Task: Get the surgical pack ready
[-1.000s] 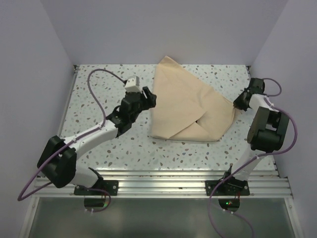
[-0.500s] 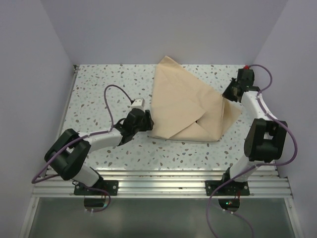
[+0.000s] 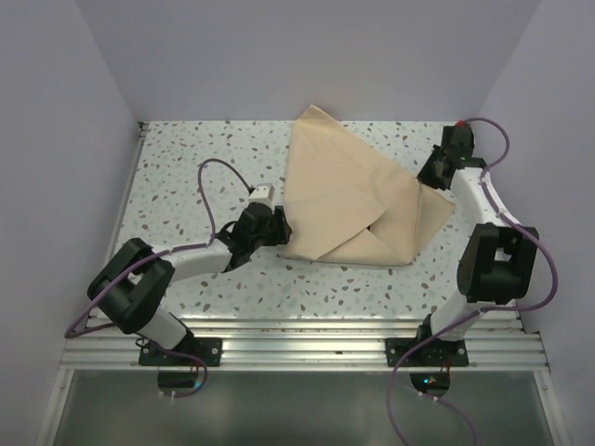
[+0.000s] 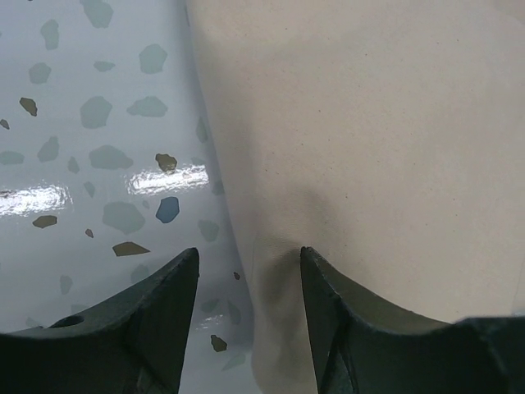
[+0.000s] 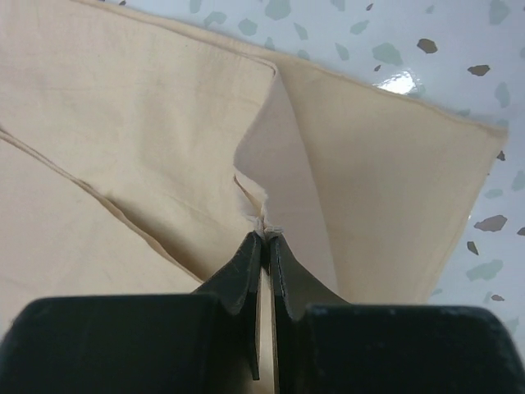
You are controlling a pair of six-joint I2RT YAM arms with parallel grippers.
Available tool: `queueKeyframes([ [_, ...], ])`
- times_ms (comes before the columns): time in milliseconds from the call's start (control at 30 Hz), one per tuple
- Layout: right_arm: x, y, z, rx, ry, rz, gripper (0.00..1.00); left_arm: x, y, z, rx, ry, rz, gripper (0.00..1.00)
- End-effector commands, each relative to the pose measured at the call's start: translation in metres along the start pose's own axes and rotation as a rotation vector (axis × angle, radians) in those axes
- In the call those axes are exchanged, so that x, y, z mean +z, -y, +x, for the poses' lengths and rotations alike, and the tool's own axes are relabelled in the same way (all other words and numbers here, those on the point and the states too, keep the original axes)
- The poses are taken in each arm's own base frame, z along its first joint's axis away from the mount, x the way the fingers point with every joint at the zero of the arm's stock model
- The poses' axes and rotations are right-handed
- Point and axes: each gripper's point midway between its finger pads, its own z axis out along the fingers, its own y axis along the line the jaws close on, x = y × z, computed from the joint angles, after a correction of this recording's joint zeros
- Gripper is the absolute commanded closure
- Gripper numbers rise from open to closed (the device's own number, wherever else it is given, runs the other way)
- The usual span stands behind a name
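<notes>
Beige cloth (image 3: 344, 200) fold tight in right claw (image 5: 264, 239), left claw (image 4: 248, 264) agape.

Looks like a robotics lab cell here: plain lilac walls (image 3: 65, 111) boxing in a speckled tabletop (image 3: 177, 139), aluminium mounting rail (image 3: 307, 336) at six o'clock, two bolted arms (image 3: 191, 263) trailing purple cables (image 3: 218, 162).

Now left gripper (image 4: 248, 263) at cloth (image 3: 344, 186) edge, right gripper (image 5: 266, 238) farther back.
</notes>
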Motion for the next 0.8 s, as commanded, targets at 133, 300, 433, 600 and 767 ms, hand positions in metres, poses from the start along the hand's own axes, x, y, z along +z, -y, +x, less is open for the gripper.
queueKeyframes([
  [133,0.012,0.104,-0.006,0.144,0.019,0.226,0.97,-0.009,0.022,-0.029,0.045,0.061,0.078,0.43],
  [300,0.039,0.124,0.006,0.162,-0.023,0.259,0.70,-0.007,0.028,-0.030,0.054,0.059,0.107,0.43],
  [433,0.049,0.131,0.003,0.168,-0.015,0.269,0.58,-0.004,0.027,-0.025,0.063,0.047,0.109,0.43],
  [600,0.062,0.137,0.000,0.173,-0.029,0.273,0.56,-0.006,0.028,-0.027,0.072,0.056,0.118,0.44],
  [767,0.070,0.151,0.007,0.184,-0.045,0.300,0.55,-0.007,0.030,-0.026,0.082,0.052,0.128,0.45],
])
